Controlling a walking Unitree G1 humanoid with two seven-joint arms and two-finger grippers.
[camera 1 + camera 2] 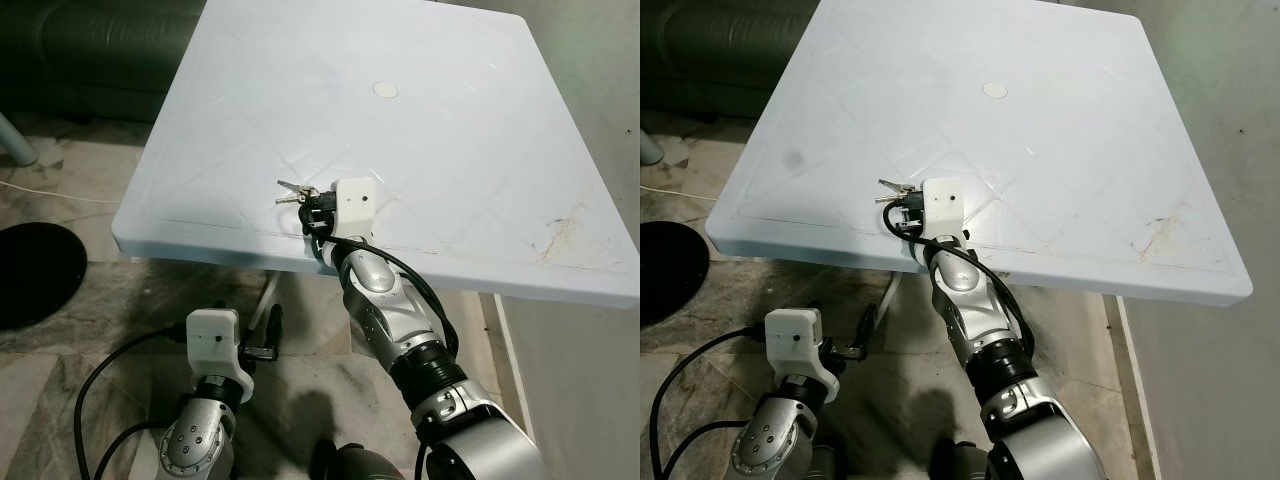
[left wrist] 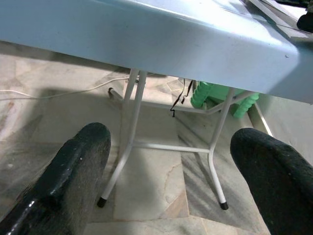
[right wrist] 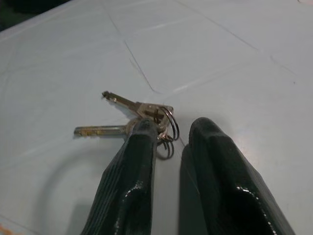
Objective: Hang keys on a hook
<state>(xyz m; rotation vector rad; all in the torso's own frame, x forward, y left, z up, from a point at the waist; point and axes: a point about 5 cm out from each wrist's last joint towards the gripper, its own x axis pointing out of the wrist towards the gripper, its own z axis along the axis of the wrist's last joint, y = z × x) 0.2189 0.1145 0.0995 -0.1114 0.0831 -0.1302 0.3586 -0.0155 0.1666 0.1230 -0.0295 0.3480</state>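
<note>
The keys (image 3: pixel 128 117) lie flat on the white table (image 1: pixel 460 150) at the right gripper (image 3: pixel 171 134) tips, fingers slightly parted, nothing clamped. Light, rigid, slippery metal; likely best pinched at the ring (image 3: pixel 171 125).

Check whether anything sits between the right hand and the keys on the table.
Nothing visible does. The right hand is already at the keys on the table, one finger at the key ring, with nothing else near them.

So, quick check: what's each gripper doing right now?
Left gripper: open, holding nothing, down below the table edge.
Right gripper: on the table at the keys, fingers nearly closed; grip not confirmed.
</note>
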